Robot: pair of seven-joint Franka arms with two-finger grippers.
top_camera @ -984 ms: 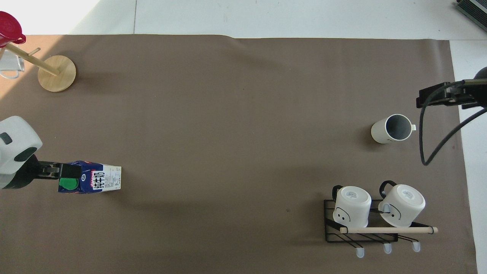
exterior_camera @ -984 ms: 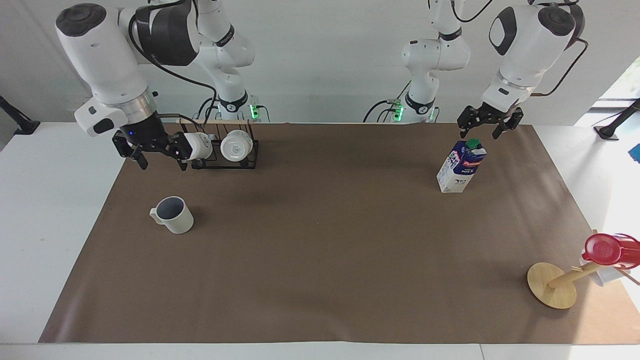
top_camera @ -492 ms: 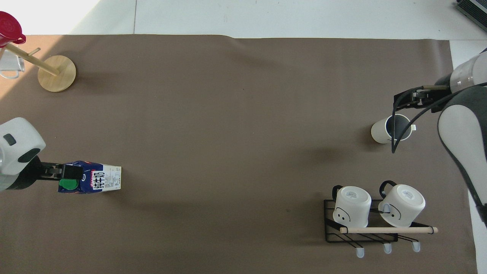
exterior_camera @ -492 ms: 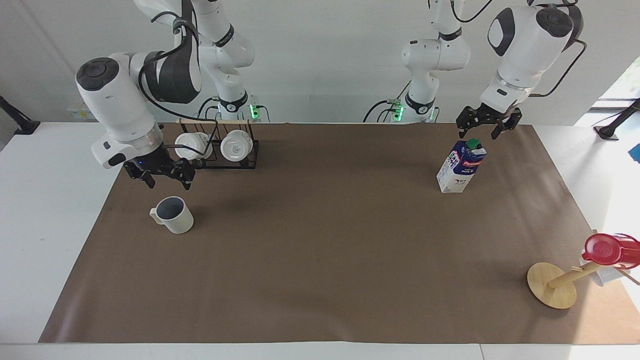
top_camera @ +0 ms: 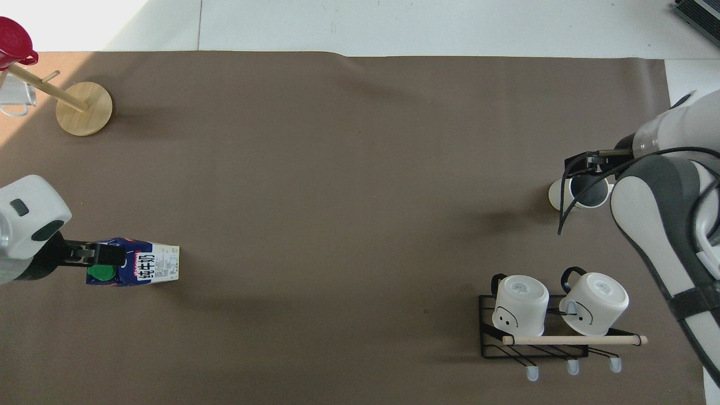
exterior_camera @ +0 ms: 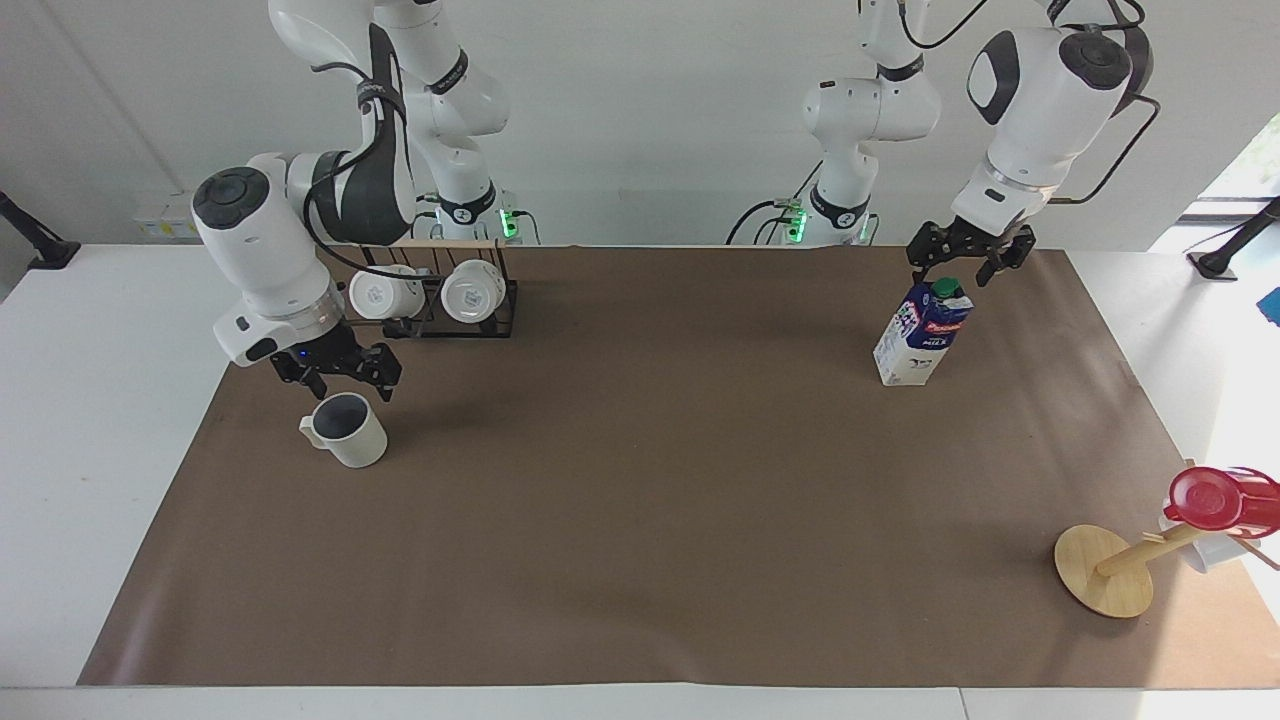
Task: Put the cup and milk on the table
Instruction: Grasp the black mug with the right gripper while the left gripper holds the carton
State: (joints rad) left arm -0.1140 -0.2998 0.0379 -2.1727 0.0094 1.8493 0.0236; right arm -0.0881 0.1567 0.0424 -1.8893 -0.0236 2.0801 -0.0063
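The off-white ribbed cup stands upright on the brown mat of the table toward the right arm's end; its dark inside shows in the overhead view. My right gripper hangs open just above the cup's rim, not touching; the overhead view shows the right gripper over the cup. The milk stands upright toward the left arm's end and also shows in the overhead view. My left gripper is open just above its green cap, as the overhead view confirms.
A black wire rack with two white mugs stands nearer to the robots than the cup, also in the overhead view. A wooden mug stand with a red cup sits at the mat's corner farthest from the robots, at the left arm's end.
My right gripper has come down from higher up to just over the cup. My left gripper has shifted slightly over the milk's cap. Cup and milk have not moved.
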